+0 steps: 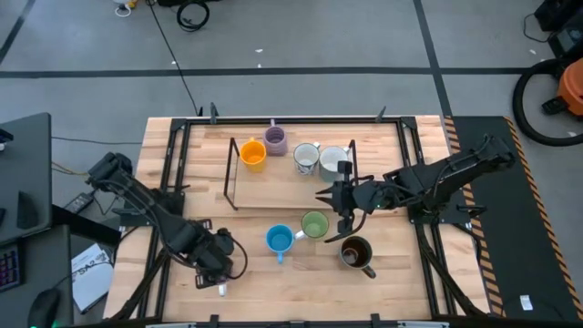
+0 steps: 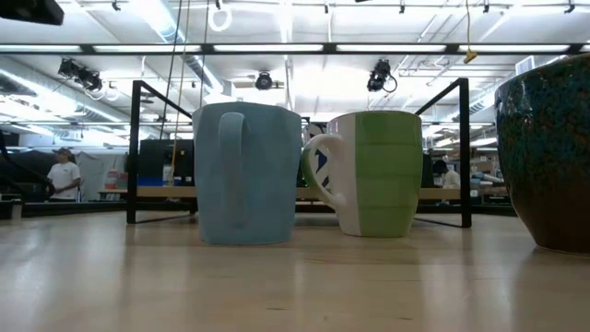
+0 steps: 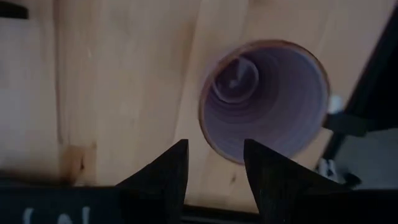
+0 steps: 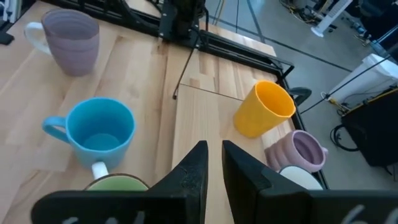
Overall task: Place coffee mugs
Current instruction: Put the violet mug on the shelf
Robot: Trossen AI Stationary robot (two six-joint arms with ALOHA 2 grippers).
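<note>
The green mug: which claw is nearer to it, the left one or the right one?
The right. The right claw hovers just beside the green mug, on its rack side. The left claw is farther away, past the blue mug, over a purple mug.

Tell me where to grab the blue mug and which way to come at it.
Grip the blue mug by its rim wall, one finger inside the open mouth and one outside, coming straight down. It stands upright, mouth up. Choose the rim side away from its handle and away from the green mug, which stands close beside it. The right gripper hovers nearest; the left gripper sits over a lavender mug.
</note>
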